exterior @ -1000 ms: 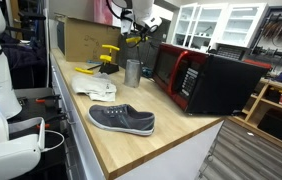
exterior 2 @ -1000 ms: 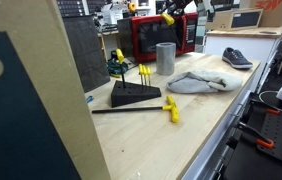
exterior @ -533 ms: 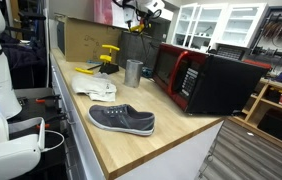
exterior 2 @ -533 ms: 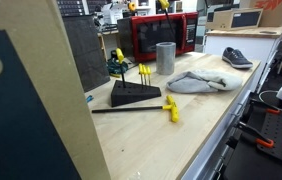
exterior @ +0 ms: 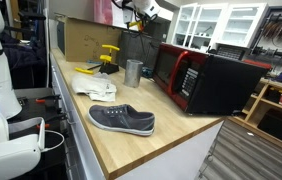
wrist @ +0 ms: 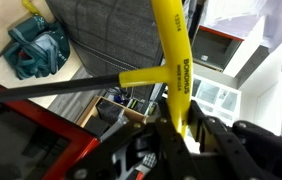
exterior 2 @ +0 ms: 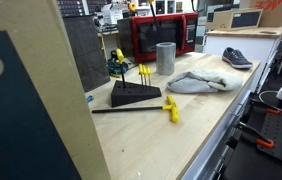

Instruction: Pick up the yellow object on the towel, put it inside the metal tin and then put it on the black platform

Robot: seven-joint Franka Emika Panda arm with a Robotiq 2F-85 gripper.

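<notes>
Height is the thing to manage here: the arm (exterior: 141, 8) hangs near the top edge in an exterior view, well above the wooden counter (exterior: 171, 135). In the wrist view the gripper (wrist: 178, 130) is clamped narrow on the yellow T-handle wrench (wrist: 171, 55), pinching one end of its crossbar, while the black shaft (wrist: 51, 85) sticks out sideways. So the task's object is off the towel (exterior 2: 196, 82) and in the air, not yet in the metal tin (exterior 2: 165, 57).

The next move, as I judge it, is to carry the wrench over the tin, which stands upright between the towel and the red and black microwave (exterior: 196, 75). Centre over the opening first, then descend slowly. The sideways shaft makes the load awkward, so turn the wrist until one end points down, or it may catch the rim and tip the tin. Keep clear of the microwave's side, and release only once the tool is well inside. The black platform (exterior 2: 133, 95) comes afterwards.
</notes>
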